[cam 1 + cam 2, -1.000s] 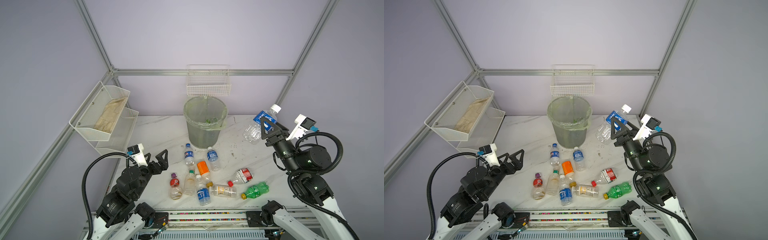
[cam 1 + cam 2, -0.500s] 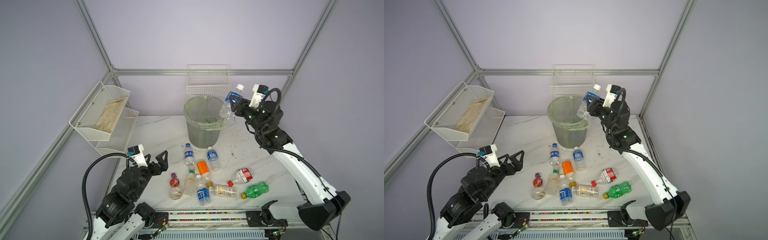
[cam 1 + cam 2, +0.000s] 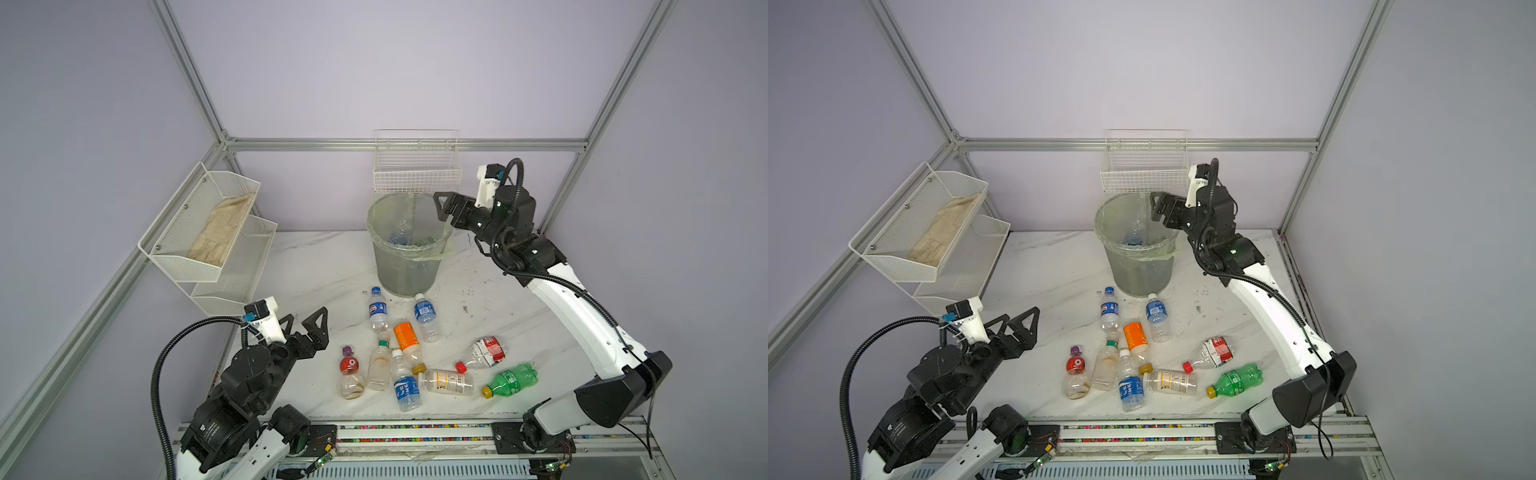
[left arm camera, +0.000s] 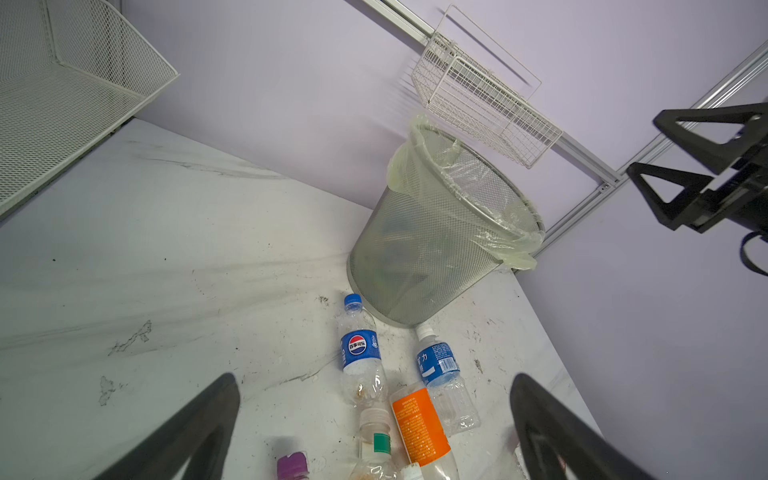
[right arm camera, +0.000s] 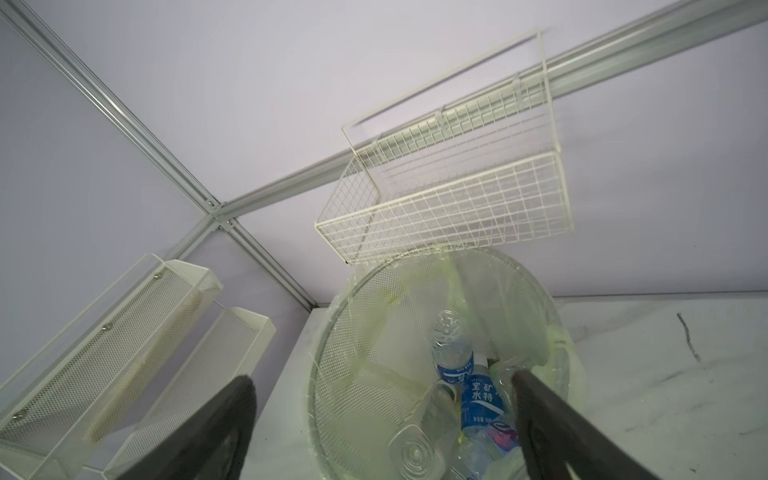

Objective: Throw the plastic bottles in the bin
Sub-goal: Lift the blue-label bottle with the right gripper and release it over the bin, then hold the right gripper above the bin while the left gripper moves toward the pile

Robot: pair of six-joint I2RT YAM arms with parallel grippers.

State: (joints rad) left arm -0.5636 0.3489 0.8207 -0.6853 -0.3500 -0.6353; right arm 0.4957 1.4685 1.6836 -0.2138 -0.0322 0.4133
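The right gripper (image 3: pixel 442 208) hangs over the right edge of the bin (image 3: pixel 403 274), upper centre in both top views. Jaws are spread wide with nothing in them, and the right wrist view shows an empty gap looking down into the liner. A blue-label bottle (image 5: pixel 453 353) is inside the bin, tipped up among a few others, so that drop looks done. Nine bottles lie on the table (image 3: pixel 324 270), clustered lower centre, below the bin in frame and well apart from the right gripper. The left gripper (image 3: pixel 303 322) hovers lower left, also wide open and empty, and is nearer the cluster's left half. The purple-cap bottle (image 3: pixel 351 372) is near it, down-right of its fingertips, long axis up-down in frame, cap up. The green bottle (image 3: pixel 511 380) at the cluster's right end lies on a diagonal, yellow cap lower left, closest to the right arm's base. I'd guess that one suits the right arm, jaws turned across the diagonal. The Pepsi bottle (image 3: pixel 378 309) lies cap toward the bin, just short of its foot. The surface is a white marbled top, scuffed and flat, so bottles can roll. The room has lilac walls and an aluminium frame, with a wire basket (image 3: pixel 417 166) on the back wall just above the bin rim and mesh shelf trays (image 3: pixel 199 232) on the left wall.
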